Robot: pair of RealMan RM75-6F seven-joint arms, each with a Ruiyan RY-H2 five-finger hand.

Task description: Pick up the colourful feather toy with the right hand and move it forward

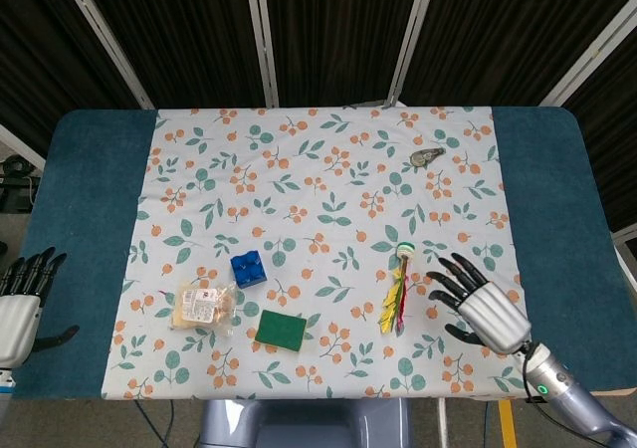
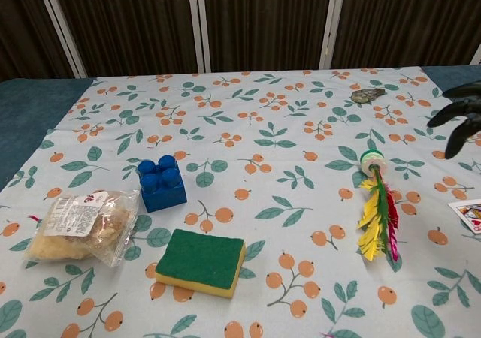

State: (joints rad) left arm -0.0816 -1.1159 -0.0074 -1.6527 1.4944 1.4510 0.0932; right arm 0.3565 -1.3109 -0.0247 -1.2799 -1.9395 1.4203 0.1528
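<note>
The colourful feather toy (image 1: 398,292) lies on the patterned cloth, its white and green cap (image 2: 371,159) pointing away from me and its yellow, green and pink feathers (image 2: 377,221) trailing toward me. My right hand (image 1: 481,303) hovers just right of the toy, fingers spread and holding nothing; only its dark fingertips (image 2: 458,113) show at the right edge of the chest view. My left hand (image 1: 20,307) stays off the table's front left corner, fingers apart and empty.
A blue brick (image 1: 248,268), a bagged snack (image 1: 200,304) and a green sponge (image 1: 281,330) lie at the front left. A playing card (image 2: 470,214) lies right of the toy, under my right hand in the head view. A small grey item (image 1: 428,156) sits far back.
</note>
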